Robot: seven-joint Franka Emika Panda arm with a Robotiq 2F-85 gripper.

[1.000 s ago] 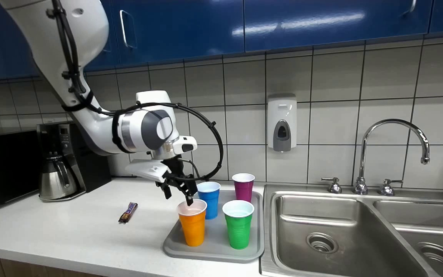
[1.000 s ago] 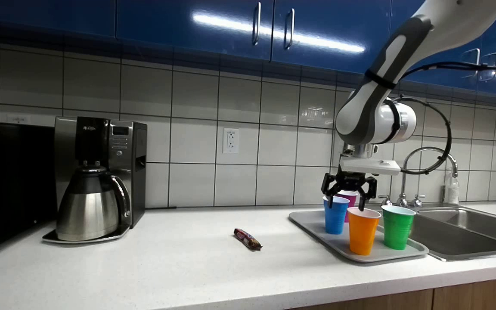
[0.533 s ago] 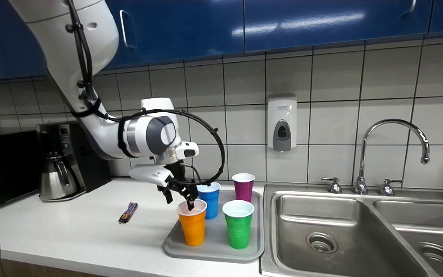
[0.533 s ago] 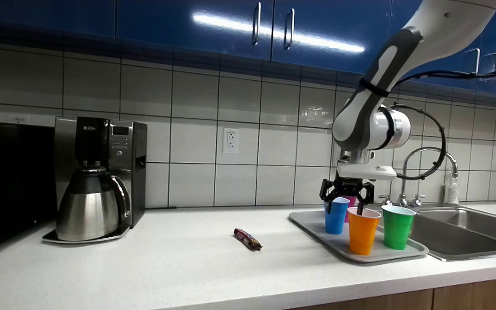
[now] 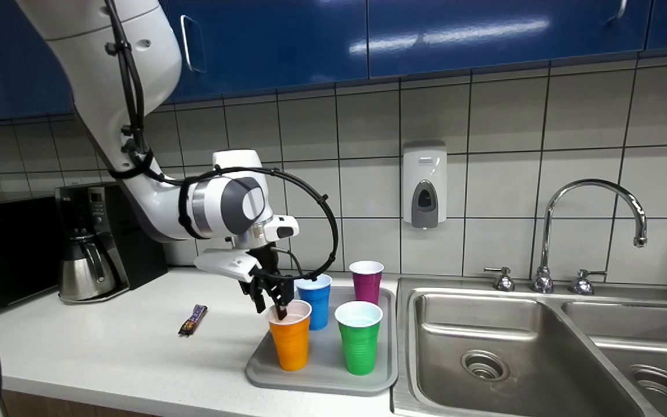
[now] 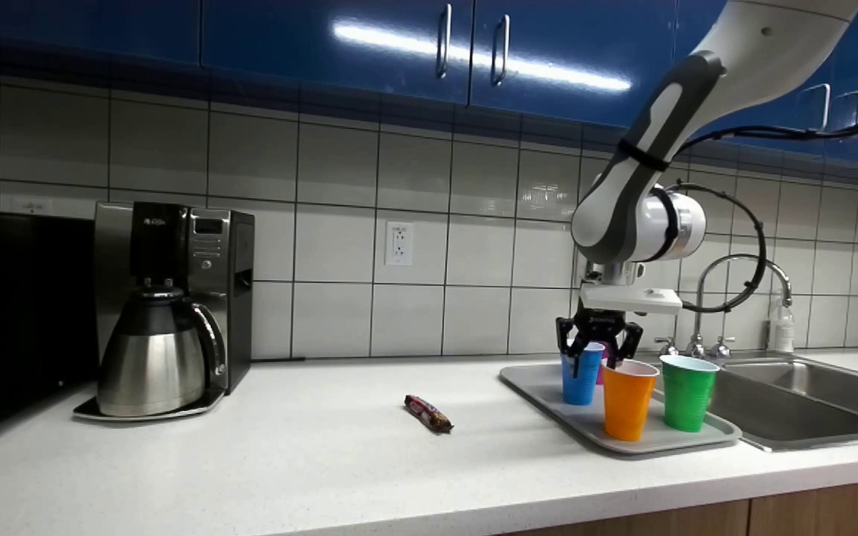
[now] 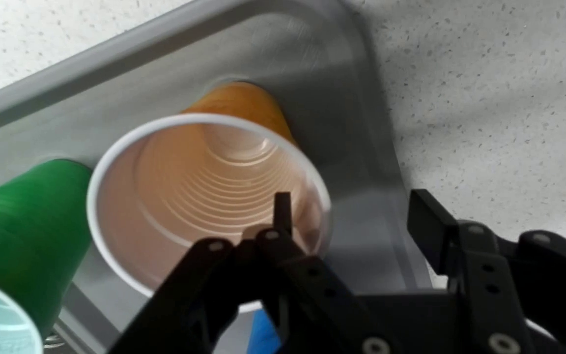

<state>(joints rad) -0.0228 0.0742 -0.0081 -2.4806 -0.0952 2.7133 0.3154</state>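
My gripper (image 7: 354, 216) straddles the rim of the orange cup (image 5: 291, 346), its jaws partly apart. In the wrist view one of the fingers (image 7: 283, 211) reaches down inside the cup's pale mouth, close to the wall. The opposite finger hangs outside, over the edge of the grey tray (image 5: 325, 381). Space shows between each finger and the cup wall, so nothing is gripped. The orange cup stands upright on the tray. Beside it are a green cup (image 5: 360, 344), a blue cup (image 5: 318, 304) and a purple cup (image 5: 367, 285). The arm partly covers the blue cup in the wrist view.
A wrapped candy bar (image 6: 429, 414) lies on the white counter (image 6: 287, 461). To the tray's right is a steel sink (image 5: 484, 347) with a curved faucet (image 5: 548, 231). A coffee maker (image 6: 176, 313) stands at the left, below blue cabinets (image 6: 339, 52).
The arm has come down toward the orange cup and shifted slightly. Over the last half second the fingers have drawn closer together. Cups, tray and candy bar have stayed put.
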